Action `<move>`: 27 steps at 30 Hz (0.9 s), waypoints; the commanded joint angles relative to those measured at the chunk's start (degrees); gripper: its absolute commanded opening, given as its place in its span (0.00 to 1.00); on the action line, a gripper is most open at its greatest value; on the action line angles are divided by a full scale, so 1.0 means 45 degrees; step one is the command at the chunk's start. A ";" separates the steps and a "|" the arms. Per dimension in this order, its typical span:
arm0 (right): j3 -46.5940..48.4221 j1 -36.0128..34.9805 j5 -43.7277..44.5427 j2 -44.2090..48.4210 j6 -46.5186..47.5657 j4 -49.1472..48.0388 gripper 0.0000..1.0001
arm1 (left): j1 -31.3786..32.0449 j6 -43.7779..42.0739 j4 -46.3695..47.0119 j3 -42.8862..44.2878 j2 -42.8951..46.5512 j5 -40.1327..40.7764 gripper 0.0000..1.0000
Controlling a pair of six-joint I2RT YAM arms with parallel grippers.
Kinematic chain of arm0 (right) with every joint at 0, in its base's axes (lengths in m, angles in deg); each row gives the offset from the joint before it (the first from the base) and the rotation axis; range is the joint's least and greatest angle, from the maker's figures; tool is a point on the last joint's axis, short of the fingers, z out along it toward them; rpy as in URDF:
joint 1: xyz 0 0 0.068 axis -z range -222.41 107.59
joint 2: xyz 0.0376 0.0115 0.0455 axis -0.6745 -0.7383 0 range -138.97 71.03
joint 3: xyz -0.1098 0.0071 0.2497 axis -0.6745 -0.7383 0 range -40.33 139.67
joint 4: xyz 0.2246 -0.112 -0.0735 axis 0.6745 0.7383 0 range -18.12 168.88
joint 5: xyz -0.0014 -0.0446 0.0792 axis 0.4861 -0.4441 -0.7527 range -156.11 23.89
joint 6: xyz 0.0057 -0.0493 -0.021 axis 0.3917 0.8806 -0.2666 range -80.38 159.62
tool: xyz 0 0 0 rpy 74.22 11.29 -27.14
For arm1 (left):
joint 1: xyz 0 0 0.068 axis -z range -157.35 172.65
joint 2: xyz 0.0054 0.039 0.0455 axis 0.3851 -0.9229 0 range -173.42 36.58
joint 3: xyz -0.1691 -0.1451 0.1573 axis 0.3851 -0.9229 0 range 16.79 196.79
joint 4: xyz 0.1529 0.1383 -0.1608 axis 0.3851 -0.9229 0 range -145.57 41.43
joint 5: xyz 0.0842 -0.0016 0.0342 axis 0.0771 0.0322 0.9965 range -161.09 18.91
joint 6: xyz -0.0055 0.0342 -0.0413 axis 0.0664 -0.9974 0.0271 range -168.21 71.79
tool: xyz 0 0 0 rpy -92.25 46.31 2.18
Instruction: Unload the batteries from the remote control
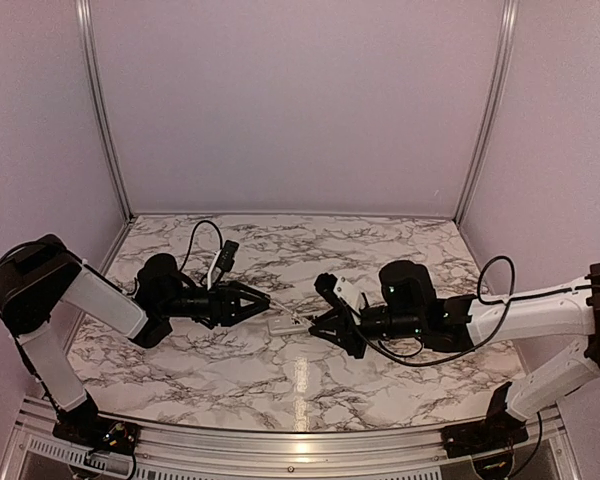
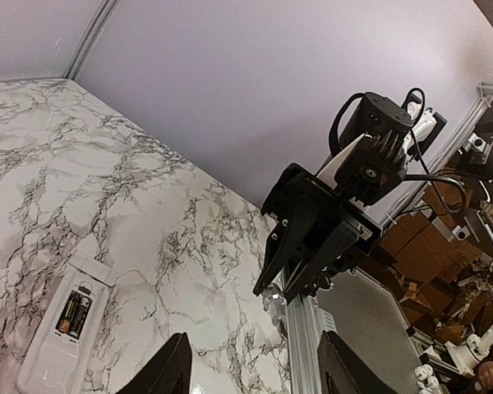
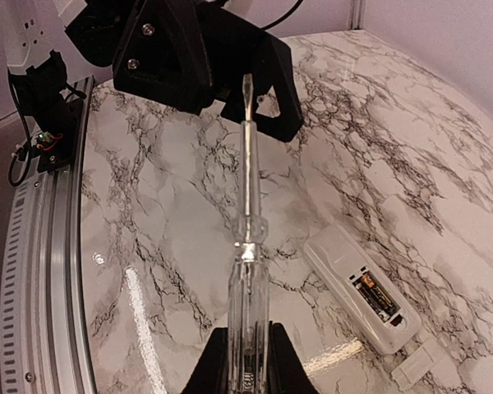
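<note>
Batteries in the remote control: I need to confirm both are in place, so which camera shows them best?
Left wrist: both batteries lie side by side in the remote control's open compartment, unobstructed. Right wrist shows them too, less clearly separated. Top external shows only the small white remote; the cells cannot be made out.

The left gripper (image 2: pixel 259 369) is cut off at the bottom of its wrist view. The screwdriver (image 3: pixel 246 246) handle's end is hidden inside the right gripper (image 3: pixel 246 361). From above, the batteries (image 2: pixel 74 314) are too small to tell.
</note>
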 commanded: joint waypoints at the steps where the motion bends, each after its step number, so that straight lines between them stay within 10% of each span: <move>1: 0.0599 -0.0116 -0.0282 -0.0435 0.0244 0.0053 0.00 | -0.0050 0.0876 0.1227 0.0531 -0.0657 -0.1022 0.54; 27: 0.1640 -0.0312 0.0629 -0.1478 0.0803 0.0896 0.00 | 0.0339 -0.0286 -0.2331 0.2073 -0.1638 -0.1117 0.27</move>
